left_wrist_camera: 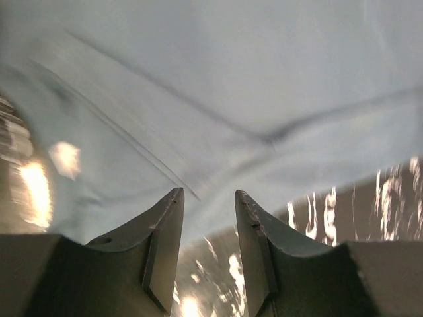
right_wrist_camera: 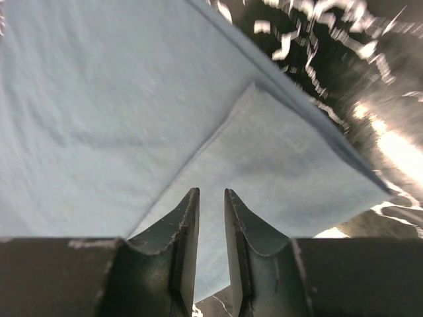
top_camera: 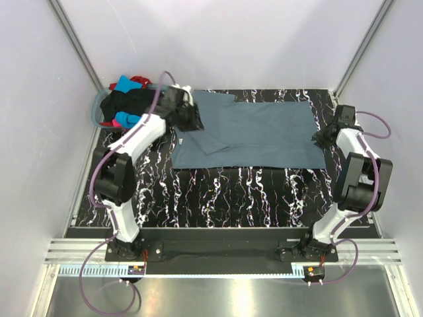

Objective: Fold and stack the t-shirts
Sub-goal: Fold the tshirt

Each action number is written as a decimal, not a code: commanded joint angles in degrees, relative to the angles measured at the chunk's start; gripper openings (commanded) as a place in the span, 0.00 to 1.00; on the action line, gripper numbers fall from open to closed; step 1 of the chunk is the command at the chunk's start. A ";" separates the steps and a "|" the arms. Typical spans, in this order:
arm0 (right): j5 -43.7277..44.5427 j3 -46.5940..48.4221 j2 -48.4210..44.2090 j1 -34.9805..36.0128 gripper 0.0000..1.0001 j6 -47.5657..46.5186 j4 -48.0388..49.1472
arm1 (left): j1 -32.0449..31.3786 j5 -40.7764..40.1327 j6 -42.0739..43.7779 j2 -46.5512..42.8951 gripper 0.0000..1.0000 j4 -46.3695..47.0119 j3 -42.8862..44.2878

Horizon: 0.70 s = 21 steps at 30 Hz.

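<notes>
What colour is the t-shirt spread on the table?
The t-shirt is plain slate blue-grey; clearest from the top external view.

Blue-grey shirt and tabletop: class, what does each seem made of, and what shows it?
Shirt: soft matte fabric, probably cotton; it lies limp, with folded flaps.
Tabletop: glossy black with white marble-like veins, perhaps laminate; it mirrors the lights.

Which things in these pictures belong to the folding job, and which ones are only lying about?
Belong to the job:
- slate blue t-shirt, spread flat
- pile of coloured t-shirts

Only lying about:
- laundry basket holding that pile
- black marbled table
</notes>
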 commanded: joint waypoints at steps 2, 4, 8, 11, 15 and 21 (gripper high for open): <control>-5.10 -0.45 4.77 -0.20 0.27 3.00 -0.66 | -6.44 -3.95 -1.69 1.91 0.41 0.20 -6.66; -3.70 -0.37 6.88 -0.29 0.27 2.92 -0.67 | -7.24 -6.77 -3.36 4.01 0.40 0.20 -8.42; -1.67 -1.94 8.55 -0.73 0.26 2.21 -0.84 | -7.15 -15.18 -4.60 3.50 0.38 0.29 -12.02; 0.96 -5.45 7.77 -0.90 0.25 2.21 -0.84 | -6.80 -19.32 -6.18 2.19 0.38 0.29 -15.54; 6.41 -7.30 5.66 -1.52 0.25 1.16 -1.28 | -6.45 -23.38 -8.37 0.69 0.38 0.38 -19.85; 10.46 -9.15 2.58 -2.05 0.25 -0.51 -2.16 | -6.45 -24.27 -11.28 -1.33 0.40 0.38 -23.98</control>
